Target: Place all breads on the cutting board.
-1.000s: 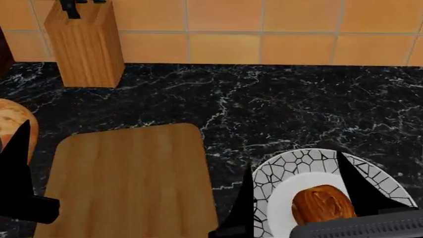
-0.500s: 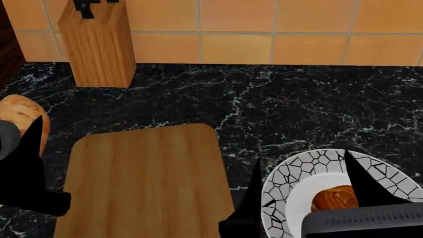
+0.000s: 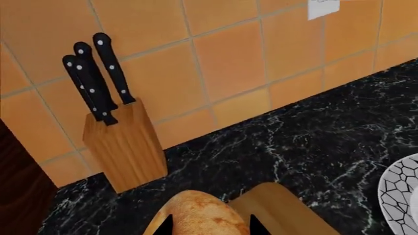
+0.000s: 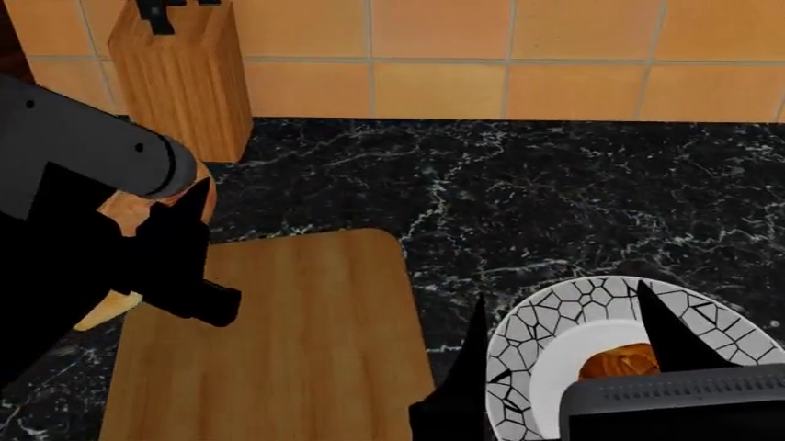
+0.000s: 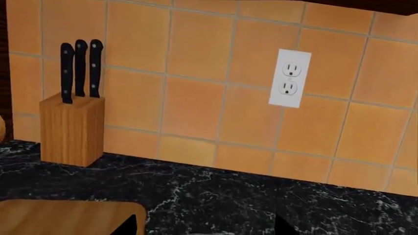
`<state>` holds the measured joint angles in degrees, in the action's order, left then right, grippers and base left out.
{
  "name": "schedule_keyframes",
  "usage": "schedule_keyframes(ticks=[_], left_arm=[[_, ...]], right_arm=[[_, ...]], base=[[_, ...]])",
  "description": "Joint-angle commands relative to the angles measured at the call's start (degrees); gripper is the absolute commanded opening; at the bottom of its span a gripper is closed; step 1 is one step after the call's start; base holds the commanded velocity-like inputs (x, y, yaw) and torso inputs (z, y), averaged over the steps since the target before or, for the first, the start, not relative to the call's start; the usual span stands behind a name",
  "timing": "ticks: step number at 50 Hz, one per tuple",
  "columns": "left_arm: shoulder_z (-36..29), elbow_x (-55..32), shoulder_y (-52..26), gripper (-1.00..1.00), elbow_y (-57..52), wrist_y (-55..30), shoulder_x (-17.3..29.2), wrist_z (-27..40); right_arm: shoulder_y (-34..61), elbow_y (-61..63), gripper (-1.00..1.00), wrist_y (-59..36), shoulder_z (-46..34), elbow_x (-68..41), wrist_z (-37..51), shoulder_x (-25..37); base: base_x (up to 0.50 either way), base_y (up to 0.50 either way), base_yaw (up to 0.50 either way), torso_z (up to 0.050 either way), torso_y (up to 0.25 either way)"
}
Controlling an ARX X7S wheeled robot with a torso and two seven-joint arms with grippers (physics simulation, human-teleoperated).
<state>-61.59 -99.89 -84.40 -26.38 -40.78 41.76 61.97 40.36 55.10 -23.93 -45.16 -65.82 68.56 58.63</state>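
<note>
Left wrist view: loaf [image 3: 199, 215] clamped between left gripper [image 3: 209, 226] fingertips; head view: right gripper [image 4: 558, 354] spread around roll [image 4: 620, 360].

from the head view my left arm [image 4: 86, 211] covered most of the loaf chunk [image 4: 197, 197], so i couldn't tell whether the left gripper [image 3: 209, 226] had closed on it. the round roll [image 4: 620, 360] sat half hidden behind my right gripper [image 4: 558, 344], whose body ran off the frame's lower edge. the plate [image 4: 589, 303] was cut off at that edge too.

golden loaf [image 3: 199, 215] beside board [image 4: 270, 340], roll [image 4: 617, 361] plated
</note>
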Motion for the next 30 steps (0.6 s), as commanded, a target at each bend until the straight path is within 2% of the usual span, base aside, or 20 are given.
schedule_keyframes(ticks=[1, 5, 10, 14, 20, 30], left_arm=[[-4.5, 12.5, -0.6, -1.00, 14.0, -1.0, -6.6, -18.0], [-5.9, 15.3, 0.2, -1.00, 18.0, -0.3, -8.6, -23.9], [-6.7, 16.2, 0.8, -1.00, 24.4, 0.1, -11.2, -27.0], [-4.2, 12.9, 3.5, -1.00, 31.4, 3.3, -12.5, -33.7], [-6.9, 16.3, 3.3, -1.00, 35.6, 2.1, -13.6, -34.1], [-9.6, 19.0, 3.5, -1.00, 36.6, 0.6, -15.0, -32.7]], right_arm=[[-0.8, 0.0, 1.00, 0.4, -0.2, 0.3, 0.0, 0.4], [-1.1, 0.0, 1.00, 0.6, -0.3, 0.5, 0.0, 0.6], [-0.7, 0.1, 1.00, 0.2, -0.4, 0.9, 0.0, 0.4], [-0.6, 0.2, 1.00, 0.5, 0.0, 0.4, 0.2, 0.8], [-1.0, -0.1, 1.00, 0.7, -0.2, 0.6, 0.1, 0.9], [-1.2, 0.1, 1.00, 0.7, -0.3, 0.7, 0.3, 0.9]], base=[[0.00, 0.00, 0.00, 0.000, 0.000], [0.00, 0.00, 0.00, 0.000, 0.000], [0.00, 0.00, 0.00, 0.000, 0.000], [0.00, 0.00, 0.00, 0.000, 0.000], [0.00, 0.00, 0.00, 0.000, 0.000], [0.00, 0.00, 0.00, 0.000, 0.001]])
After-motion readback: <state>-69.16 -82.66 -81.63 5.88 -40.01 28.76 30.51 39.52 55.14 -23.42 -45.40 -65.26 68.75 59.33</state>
